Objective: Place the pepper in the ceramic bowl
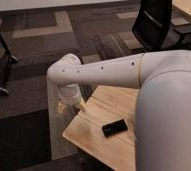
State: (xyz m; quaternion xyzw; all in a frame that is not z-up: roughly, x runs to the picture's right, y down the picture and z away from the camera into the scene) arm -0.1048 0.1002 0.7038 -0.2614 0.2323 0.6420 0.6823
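My white arm [109,72] fills the right side of the camera view and reaches left to a bent joint [64,75] above the left corner of a light wooden table [96,117]. The gripper is in view, just below that joint. The pepper and the ceramic bowl are both hidden or out of view; the arm covers much of the tabletop.
A black phone-like slab [114,128] lies flat on the table near the arm. A black office chair [156,25] stands at the back right. Dark chair legs [1,50] show at the left edge. Grey patterned carpet [44,30] surrounds the table.
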